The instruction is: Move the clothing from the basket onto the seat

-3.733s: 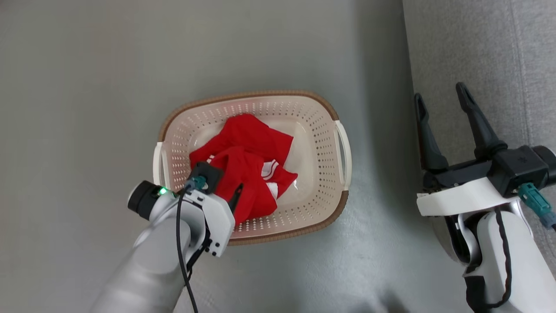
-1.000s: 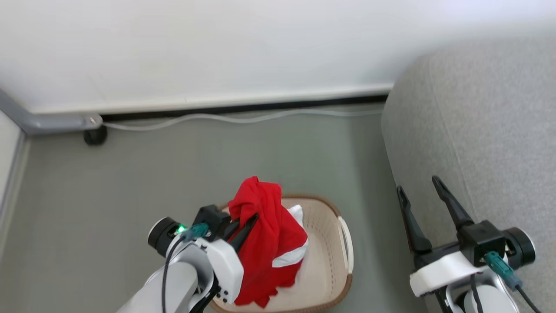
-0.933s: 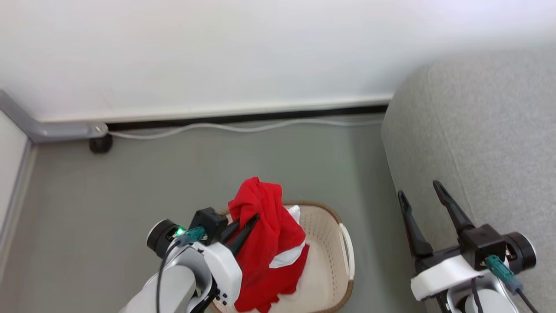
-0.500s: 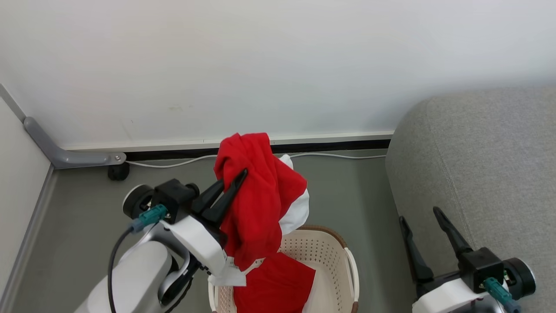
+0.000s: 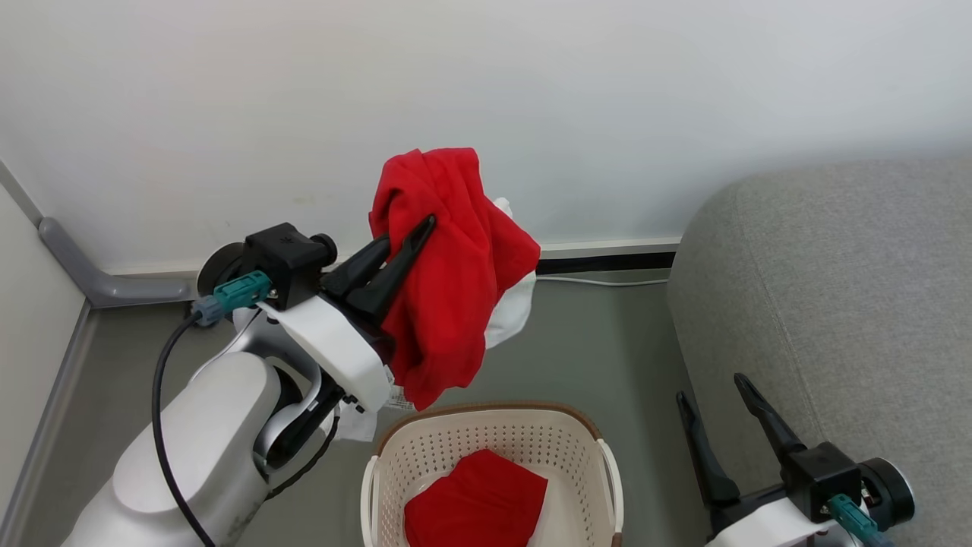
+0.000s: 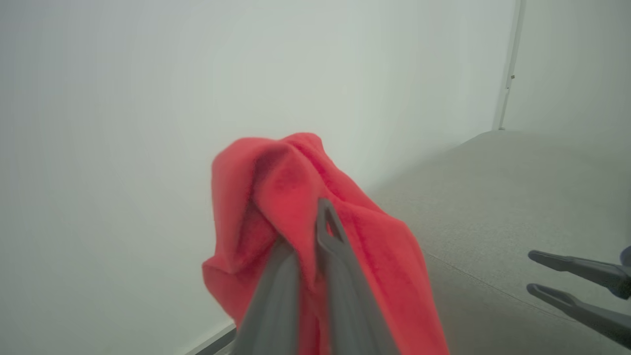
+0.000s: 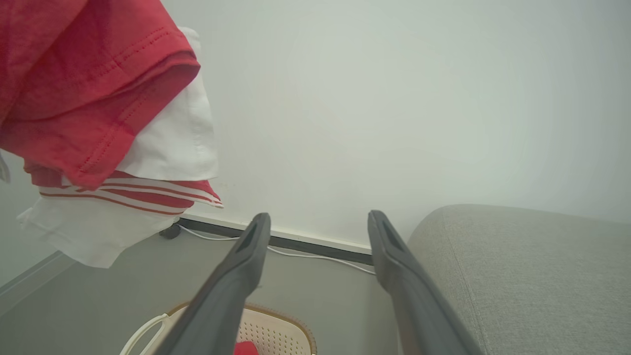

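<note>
One red garment (image 5: 448, 258) of the clothing hangs bunched in the air above the basket (image 5: 456, 448), over its far left corner and clear of its rim, pinched between the closed fingers of the left gripper (image 5: 408, 230). Its folds droop toward the basket, and white panels and a red-and-white striped band show along its lower edge. A second red garment (image 5: 478, 509) lies crumpled inside the basket, on its bottom. The basket stands upright — oval, cream, perforated, with a brown woven-look rim and white side handles. The seat (image 5: 828, 304) — a large grey sofa with a rounded edge and one seam — stands near the basket's right side, not touching it.
</note>
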You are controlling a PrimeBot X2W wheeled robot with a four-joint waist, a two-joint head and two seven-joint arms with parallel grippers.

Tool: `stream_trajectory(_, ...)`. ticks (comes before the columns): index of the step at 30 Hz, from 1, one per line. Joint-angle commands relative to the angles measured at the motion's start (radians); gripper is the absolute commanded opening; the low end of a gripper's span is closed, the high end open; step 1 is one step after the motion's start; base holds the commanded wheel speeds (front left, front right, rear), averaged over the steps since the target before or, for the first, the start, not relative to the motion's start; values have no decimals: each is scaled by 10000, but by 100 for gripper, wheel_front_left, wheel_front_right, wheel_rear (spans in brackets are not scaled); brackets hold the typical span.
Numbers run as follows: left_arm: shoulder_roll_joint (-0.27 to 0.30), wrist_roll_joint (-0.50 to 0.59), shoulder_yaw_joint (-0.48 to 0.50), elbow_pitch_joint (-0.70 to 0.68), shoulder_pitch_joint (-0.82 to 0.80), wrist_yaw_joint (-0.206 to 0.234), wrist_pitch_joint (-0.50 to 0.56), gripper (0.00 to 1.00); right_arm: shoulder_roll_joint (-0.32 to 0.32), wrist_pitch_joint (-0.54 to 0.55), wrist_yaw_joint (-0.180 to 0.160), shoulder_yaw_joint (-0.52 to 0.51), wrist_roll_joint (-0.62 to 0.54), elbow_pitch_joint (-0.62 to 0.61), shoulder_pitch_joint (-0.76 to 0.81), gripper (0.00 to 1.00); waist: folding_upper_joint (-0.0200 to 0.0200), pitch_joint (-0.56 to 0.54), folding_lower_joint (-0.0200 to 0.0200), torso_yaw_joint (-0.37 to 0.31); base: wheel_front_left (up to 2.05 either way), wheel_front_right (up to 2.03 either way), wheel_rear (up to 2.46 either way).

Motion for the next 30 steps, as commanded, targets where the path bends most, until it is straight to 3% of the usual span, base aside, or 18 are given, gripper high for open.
stream_trajectory(1, 286, -146, 506, -281, -557, 172, 45, 0, -60, -105, 42, 239, 74, -230, -103, 100, -1, -23, 0, -37, 0, 0, 0)
stream_trajectory(11, 297, -320, 438, -297, -425, 299, 283, 0, -60, -105, 42, 605, 607, -799, -169, 100, -1, -63, 0, -29, 0, 0, 0)
stream_trajectory(17, 235, -332, 343, -191, -451, 283, 259, 0, -60, -105, 42, 1593, 1523, -1338, -465, 100, -1, -88, 0, 59, 0, 0, 0)
stream_trajectory(23, 82, -320, 151, -96, -520, 245, 267, 0, -72, -105, 42, 2778, 2973, -1286, -1149, 100, -1, -110, 0, 207, 0, 0, 0)
stream_trajectory(30, -159, -316, -120, 61, -635, 172, 241, 0, -126, -105, 42, 4105, 5139, -284, -2358, 100, -1, -94, 0, 467, 0, 0, 0)
